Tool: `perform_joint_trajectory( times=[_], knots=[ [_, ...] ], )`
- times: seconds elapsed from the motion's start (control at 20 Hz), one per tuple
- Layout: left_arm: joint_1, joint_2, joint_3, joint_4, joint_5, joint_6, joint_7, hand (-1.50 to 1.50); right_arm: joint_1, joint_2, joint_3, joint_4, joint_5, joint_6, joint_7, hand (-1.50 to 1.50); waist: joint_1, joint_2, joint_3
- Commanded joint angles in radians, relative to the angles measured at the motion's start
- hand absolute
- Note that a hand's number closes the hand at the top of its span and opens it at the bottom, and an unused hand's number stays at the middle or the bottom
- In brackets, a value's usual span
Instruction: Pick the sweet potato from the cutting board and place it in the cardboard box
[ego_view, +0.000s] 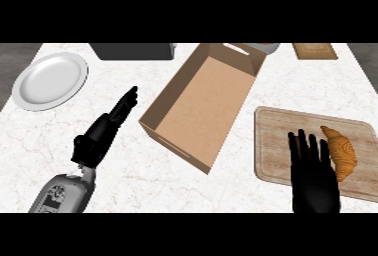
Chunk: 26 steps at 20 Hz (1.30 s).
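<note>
Right hand (314, 172) nearest, fingers straight, over cutting board (280, 145), wrist cut off; sweet potato (341, 152) just beside it on board; cardboard box (203, 107) left of board; left hand (103, 132) open left of box.

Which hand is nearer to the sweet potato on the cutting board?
Right. The right hand lies open just beside the sweet potato; the left hand is far off, left of the cardboard box.
</note>
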Motion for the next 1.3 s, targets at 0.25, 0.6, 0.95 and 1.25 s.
perform_joint_trajectory(
  times=[0.25,0.6,0.95,1.25],
  knots=[
    [0.006,-0.047,0.027,-0.069,-0.035,-0.03,0.08,0.0,-0.081,0.049,-0.065,0.147,0.01,0.036,-0.031,-1.5,0.003,0.0,0.0],
    [0.037,-0.028,0.086,-0.037,-0.031,-0.099,-0.003,0.0,-0.022,0.047,-0.09,0.207,0.024,-0.064,-0.057,-1.5,0.001,0.0,0.0],
    [0.05,-0.076,0.053,-0.071,-0.08,-0.066,0.031,0.0,-0.14,0.04,-0.143,0.246,0.026,0.036,-0.062,-1.5,0.006,0.0,0.0],
    [0.045,-0.073,0.065,-0.048,-0.098,-0.078,0.0,0.0,-0.123,0.032,-0.161,0.343,0.056,-0.042,-0.06,-1.5,0.007,0.001,0.0]
  ],
)
